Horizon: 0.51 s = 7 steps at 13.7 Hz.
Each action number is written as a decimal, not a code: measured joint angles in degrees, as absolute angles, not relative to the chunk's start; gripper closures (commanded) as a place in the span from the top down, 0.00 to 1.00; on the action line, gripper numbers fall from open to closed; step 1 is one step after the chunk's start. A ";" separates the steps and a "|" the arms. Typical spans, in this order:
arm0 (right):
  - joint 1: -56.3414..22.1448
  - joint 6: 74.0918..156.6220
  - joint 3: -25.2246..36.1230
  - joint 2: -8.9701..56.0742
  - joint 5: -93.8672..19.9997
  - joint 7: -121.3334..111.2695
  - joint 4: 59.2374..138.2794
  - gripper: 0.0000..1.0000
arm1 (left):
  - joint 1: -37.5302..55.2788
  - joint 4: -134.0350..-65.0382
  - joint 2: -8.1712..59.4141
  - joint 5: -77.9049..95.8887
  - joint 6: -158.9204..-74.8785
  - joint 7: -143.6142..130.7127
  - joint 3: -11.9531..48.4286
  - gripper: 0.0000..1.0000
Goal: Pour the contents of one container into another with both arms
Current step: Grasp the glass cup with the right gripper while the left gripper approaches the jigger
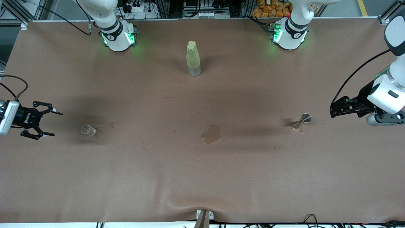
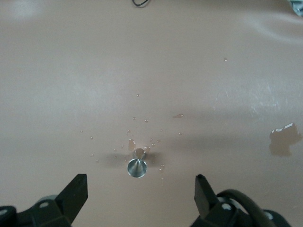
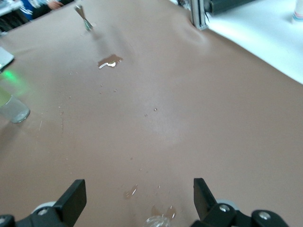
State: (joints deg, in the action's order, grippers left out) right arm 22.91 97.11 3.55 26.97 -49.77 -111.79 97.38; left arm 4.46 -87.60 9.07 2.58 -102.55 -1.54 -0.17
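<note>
Nearest the camera lies a small puddle (image 1: 211, 134) at mid-worktop, with droplets scattered around it. My right gripper (image 1: 42, 124) hangs over the worktop's edge at the right arm's end, jaws spread wide and holding nothing; the clear cup (image 1: 88, 129) stands just beside it, toward the middle, untouched. My left gripper (image 1: 336, 109) hangs near the edge at the left arm's end, jaws likewise released and empty, with the goblet (image 1: 302, 120) close by on the worktop, ringed by spilled drops.

I judge the cup very light, slick when wet and easily tipped, so I would close on its sides low down, gently. The goblet looks top-heavy on its thin stem; the bowl seems the safer place to grip. A yellow-green bottle (image 1: 193, 58) stands toward the base-side edge, midway between my bases.
</note>
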 measured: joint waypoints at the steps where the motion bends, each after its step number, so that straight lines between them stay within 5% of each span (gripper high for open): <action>1: 23.69 96.32 3.56 29.29 -52.11 -115.86 97.39 1.00 | 4.23 -87.61 9.08 2.85 -102.53 1.60 -0.25 1.00; 7: 26.85 89.41 3.58 38.39 -57.25 -130.48 97.31 1.00 | -0.04 -87.84 9.86 9.64 -102.34 25.81 -0.58 1.00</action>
